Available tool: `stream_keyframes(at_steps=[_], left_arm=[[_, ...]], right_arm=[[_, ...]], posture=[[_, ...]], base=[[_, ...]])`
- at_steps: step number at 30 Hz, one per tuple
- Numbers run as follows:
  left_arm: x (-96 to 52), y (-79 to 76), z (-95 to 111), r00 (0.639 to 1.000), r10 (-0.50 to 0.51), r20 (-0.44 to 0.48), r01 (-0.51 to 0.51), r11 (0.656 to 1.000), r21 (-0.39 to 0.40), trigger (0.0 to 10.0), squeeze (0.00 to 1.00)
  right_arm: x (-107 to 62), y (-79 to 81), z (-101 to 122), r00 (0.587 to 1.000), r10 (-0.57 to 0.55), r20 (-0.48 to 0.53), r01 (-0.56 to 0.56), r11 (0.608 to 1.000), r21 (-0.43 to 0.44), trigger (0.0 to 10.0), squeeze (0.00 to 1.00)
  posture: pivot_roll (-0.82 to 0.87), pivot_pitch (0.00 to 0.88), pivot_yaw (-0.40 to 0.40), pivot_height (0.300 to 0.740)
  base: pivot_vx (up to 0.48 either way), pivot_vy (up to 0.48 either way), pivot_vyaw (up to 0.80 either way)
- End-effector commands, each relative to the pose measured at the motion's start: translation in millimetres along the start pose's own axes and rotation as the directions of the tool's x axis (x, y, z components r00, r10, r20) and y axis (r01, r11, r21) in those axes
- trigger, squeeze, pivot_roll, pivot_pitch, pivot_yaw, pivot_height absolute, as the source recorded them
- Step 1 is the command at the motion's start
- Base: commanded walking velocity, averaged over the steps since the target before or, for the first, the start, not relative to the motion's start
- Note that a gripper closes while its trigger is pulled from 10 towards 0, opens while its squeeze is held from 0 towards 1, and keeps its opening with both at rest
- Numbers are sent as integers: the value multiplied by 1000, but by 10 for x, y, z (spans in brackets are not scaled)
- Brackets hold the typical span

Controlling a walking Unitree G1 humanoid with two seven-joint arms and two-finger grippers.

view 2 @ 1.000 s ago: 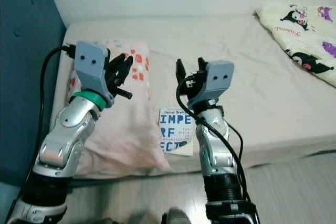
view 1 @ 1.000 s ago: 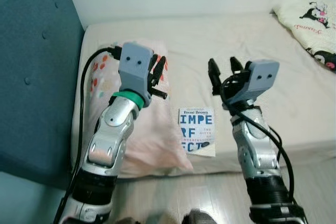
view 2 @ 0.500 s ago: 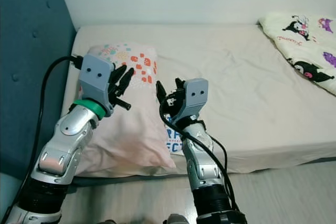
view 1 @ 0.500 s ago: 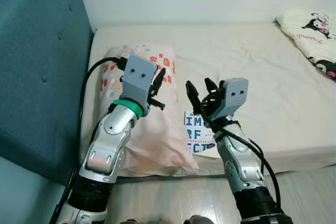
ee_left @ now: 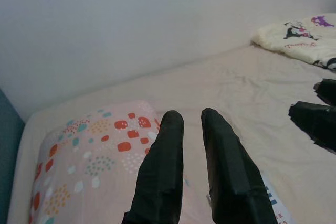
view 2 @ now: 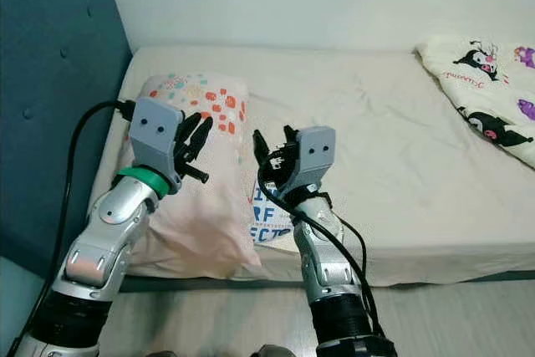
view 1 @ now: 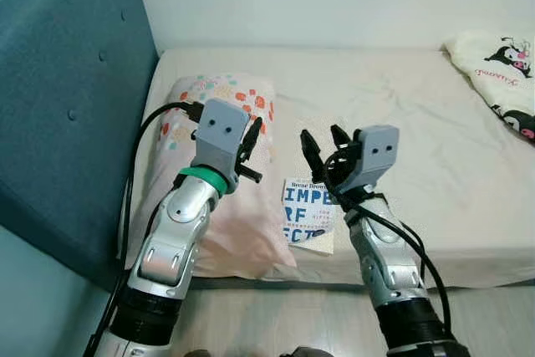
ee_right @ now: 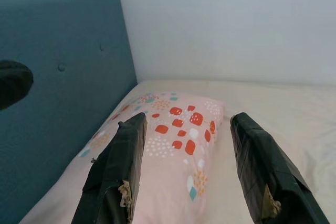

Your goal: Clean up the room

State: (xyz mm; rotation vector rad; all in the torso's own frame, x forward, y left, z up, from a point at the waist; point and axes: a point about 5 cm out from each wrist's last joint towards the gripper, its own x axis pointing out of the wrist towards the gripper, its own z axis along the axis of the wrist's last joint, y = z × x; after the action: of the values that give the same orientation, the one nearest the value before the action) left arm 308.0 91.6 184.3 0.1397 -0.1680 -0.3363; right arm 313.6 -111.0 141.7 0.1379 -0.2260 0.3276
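A white book with blue letters lies flat near the bed's front edge, against the right side of a pink pillow with coloured dots. My right gripper hangs open just above the book's far end, fingertips pointing toward the wall, nothing between its fingers. My left gripper is raised over the pillow's right half, its fingers nearly together and holding nothing. The book's upper right corner is hidden behind my right gripper.
A teal padded headboard stands on the left. The cream bed sheet stretches right to a white blanket with cartoon figures. A pale wall runs behind the bed. Wooden floor lies below the front edge.
My right gripper has swung left, from beside the book to above its far end. The whole picture has shifted with the camera. The left gripper keeps its pose over the pillow.
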Motion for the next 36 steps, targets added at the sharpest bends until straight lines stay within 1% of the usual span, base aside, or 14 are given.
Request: stream_keyframes(at_steps=[1, 12, 19, 36], left_arm=[[-6, 35, -32, 1000, 17, -11, -17, 1000, 7, 10000, 0], [5, 58, -49, 999, 31, -15, -31, 999, 7, 10000, 0], [17, 64, -54, 999, 33, -17, -33, 999, 8, 10000, 0], [35, 90, -86, 998, 41, -42, -40, 999, 22, 10000, 0]], right_arm=[[-15, 19, -20, 1000, 4, -8, -4, 1000, -4, 10000, 0], [-13, 29, -15, 1000, 6, -3, -6, 1000, -4, 10000, 0], [-14, 31, -16, 1000, 6, -3, -6, 1000, -3, 10000, 0], [-18, 35, -18, 1000, 1, 0, -1, 1000, 0, 10000, 0]], posture=[[-37, 5, 18, 721], [-38, 1, 23, 721], [-40, 0, 25, 721], [-41, 0, 35, 721]], base=[[0, -330, 0], [0, -344, 0], [0, 0, 0], [0, -460, 0]])
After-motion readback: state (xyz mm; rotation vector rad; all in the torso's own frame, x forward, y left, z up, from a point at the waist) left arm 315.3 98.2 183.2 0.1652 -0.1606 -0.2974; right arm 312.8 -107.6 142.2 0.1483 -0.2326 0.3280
